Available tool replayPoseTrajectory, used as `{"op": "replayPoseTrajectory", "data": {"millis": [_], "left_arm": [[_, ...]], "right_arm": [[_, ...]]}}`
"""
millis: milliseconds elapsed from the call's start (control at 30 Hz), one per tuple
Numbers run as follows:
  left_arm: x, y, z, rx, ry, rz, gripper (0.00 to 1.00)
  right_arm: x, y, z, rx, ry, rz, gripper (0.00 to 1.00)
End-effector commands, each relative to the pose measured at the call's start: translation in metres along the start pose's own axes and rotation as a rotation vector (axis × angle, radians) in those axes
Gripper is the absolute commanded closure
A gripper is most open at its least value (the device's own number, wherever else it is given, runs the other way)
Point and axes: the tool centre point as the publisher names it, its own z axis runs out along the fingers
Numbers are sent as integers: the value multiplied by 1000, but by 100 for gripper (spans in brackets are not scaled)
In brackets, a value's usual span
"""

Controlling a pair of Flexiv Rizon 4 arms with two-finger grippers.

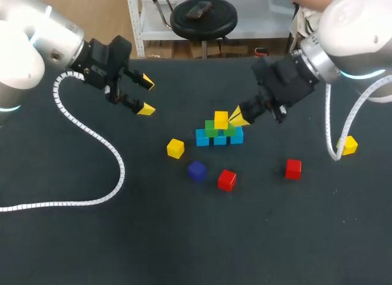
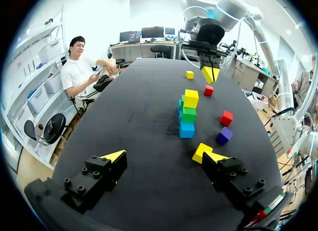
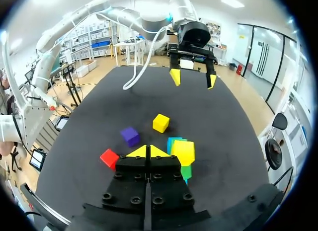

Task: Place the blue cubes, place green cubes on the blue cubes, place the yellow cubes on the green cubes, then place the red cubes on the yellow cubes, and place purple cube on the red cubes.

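Note:
Three blue cubes [image 1: 219, 140] stand in a row mid-table with two green cubes [image 1: 211, 128] on them and one yellow cube [image 1: 221, 119] on top. In the left wrist view the stack shows as yellow [image 2: 191, 98], green [image 2: 188, 113] and blue [image 2: 187, 129]. My right gripper [image 1: 239, 117] is shut and empty, its tips just right of the top yellow cube [image 3: 183, 151], which sits beside the shut tips [image 3: 148, 151]. My left gripper [image 1: 146, 95] hangs open and empty at the back left, far from the stack [image 2: 164, 156].
Loose cubes lie in front of the stack: a yellow cube [image 1: 175, 148], a purple cube [image 1: 196, 170], a red cube [image 1: 226, 179], another red cube [image 1: 293, 168], and a yellow cube [image 1: 349, 145] at far right. A white cable [image 1: 92, 135] trails across the left side.

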Motion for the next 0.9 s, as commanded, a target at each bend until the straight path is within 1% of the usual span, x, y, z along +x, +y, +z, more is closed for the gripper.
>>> {"op": "replayPoseTrajectory", "data": {"millis": [33, 467, 900], "left_arm": [[0, 2, 0, 5, 2, 1, 0], [0, 2, 0, 5, 2, 1, 0], [0, 2, 0, 5, 2, 1, 0]], "right_arm": [[2, 0, 8, -10, 3, 4, 100], [9, -5, 20, -39, 26, 16, 100], [11, -11, 21, -35, 45, 21, 100]]}}
